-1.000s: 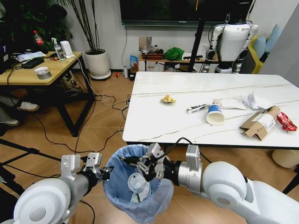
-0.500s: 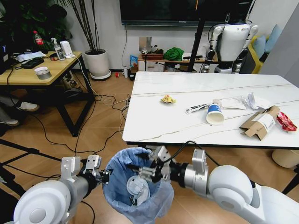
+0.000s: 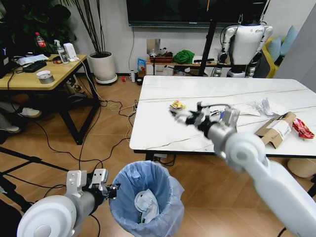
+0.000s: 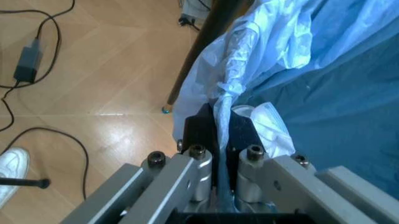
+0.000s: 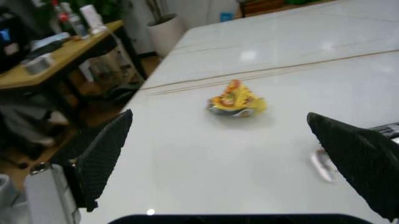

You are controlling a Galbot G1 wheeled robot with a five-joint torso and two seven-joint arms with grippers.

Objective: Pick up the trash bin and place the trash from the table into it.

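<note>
The left gripper [image 3: 109, 188] is clamping the bin [image 3: 146, 202] bag's rim. The right gripper [image 3: 183, 116] is hovering, fingers apart, over the table [image 3: 163, 131] near the yellow scrap [image 3: 177, 104] by its left edge.

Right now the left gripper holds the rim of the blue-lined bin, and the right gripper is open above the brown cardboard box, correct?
Not quite. The right wrist view shows the open right gripper above the yellow scrap, not the box.
</note>
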